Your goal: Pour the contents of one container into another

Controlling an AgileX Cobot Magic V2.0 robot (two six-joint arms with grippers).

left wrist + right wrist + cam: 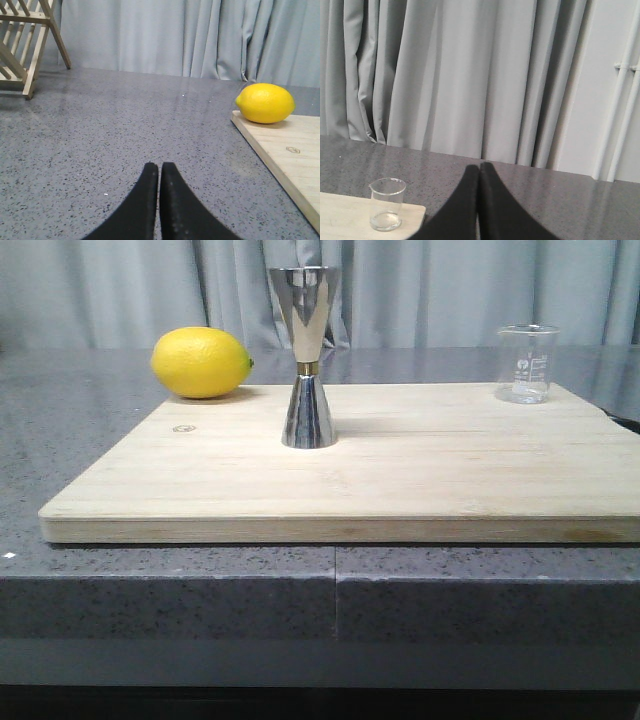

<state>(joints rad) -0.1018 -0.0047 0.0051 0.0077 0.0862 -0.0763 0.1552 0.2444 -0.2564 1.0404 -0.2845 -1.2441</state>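
Observation:
The small clear glass beaker (pixel 526 364) with white markings stands upright at the far right corner of the wooden board (pixel 420 475). The right wrist view shows the beaker (pixel 386 204) too, off to one side of my right gripper (pixel 480 166), which is shut and empty. The tall steel hourglass jigger (pixel 306 357) with a gold waist band stands upright near the board's middle. My left gripper (pixel 159 166) is shut with nothing in it, over the grey counter beside the board's edge (pixel 280 165). Neither gripper shows in the front view.
A yellow lemon (pixel 200 362) lies at the board's far left corner, and this lemon (pixel 265 102) also shows in the left wrist view. A wooden rack (pixel 27 42) stands on the grey counter (pixel 80 420) further left. Grey curtains (pixel 420 290) hang behind.

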